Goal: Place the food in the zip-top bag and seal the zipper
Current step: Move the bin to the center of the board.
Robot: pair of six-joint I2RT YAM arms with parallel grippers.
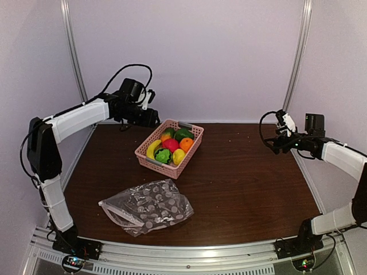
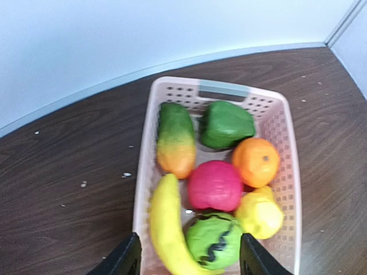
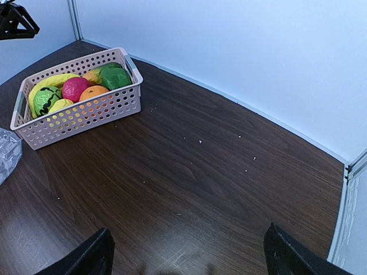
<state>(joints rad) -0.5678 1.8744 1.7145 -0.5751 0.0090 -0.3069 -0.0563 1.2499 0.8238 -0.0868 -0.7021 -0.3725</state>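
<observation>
Crinkly dotted clear zip-top bag (image 1: pixel 147 206), flat, near pink basket (image 1: pixel 170 148).

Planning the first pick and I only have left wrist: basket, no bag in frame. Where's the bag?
Observer: The bag lies flat on the table, nearer the arm bases than the basket and apart from it.
Operator: Anything in it?
Observer: Top view shows only clear dotted plastic, nothing coloured inside.
Operator: Which way is the zipper?
Observer: The zipper runs along the bag's left edge, on the left arm's side. I can't tell if it is open.
Operator: Right claw?
Observer: The right claw hangs open above the table's right side, away from basket and bag.
</observation>
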